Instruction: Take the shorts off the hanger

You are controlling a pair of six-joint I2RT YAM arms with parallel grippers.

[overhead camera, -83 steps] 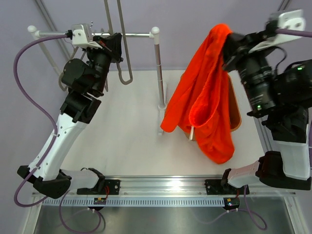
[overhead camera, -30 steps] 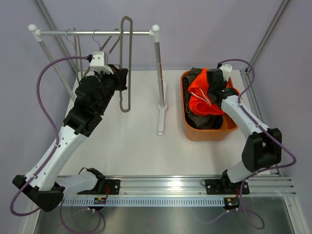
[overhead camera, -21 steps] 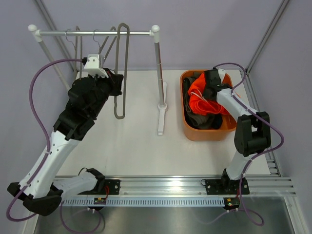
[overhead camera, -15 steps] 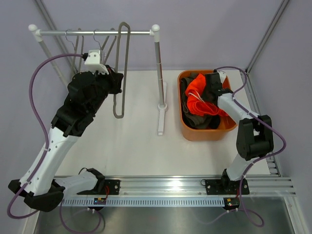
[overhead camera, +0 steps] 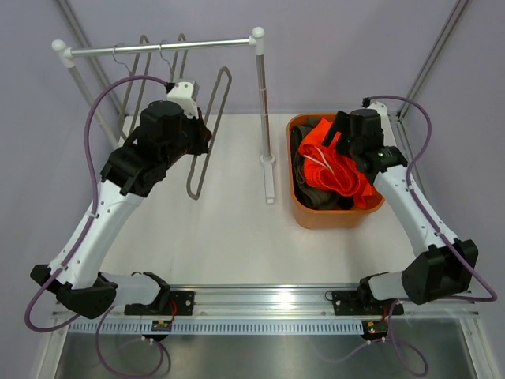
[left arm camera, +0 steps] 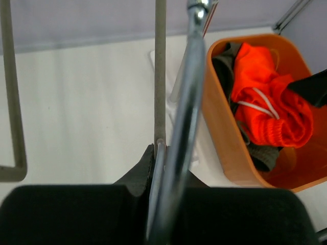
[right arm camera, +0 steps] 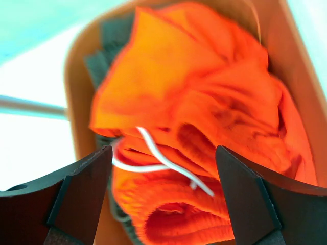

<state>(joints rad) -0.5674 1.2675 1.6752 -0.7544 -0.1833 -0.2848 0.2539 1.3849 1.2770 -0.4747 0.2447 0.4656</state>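
Overhead rear view, close wrist views, sharing orange shorts

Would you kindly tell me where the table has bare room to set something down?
The widest bare patch is the table between the left arm, the rack's foot and the near rail. A narrower strip lies before the orange basket. Crowded: the basket, full of shorts, and under the rack rail among hangers.

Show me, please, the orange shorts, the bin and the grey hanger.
orange shorts (overhead camera: 338, 178), top view, middle of the crumpled cloth.
bin (overhead camera: 331, 219), top view, near wall.
grey hanger (left arm camera: 160, 71), left wrist view, straight bar.
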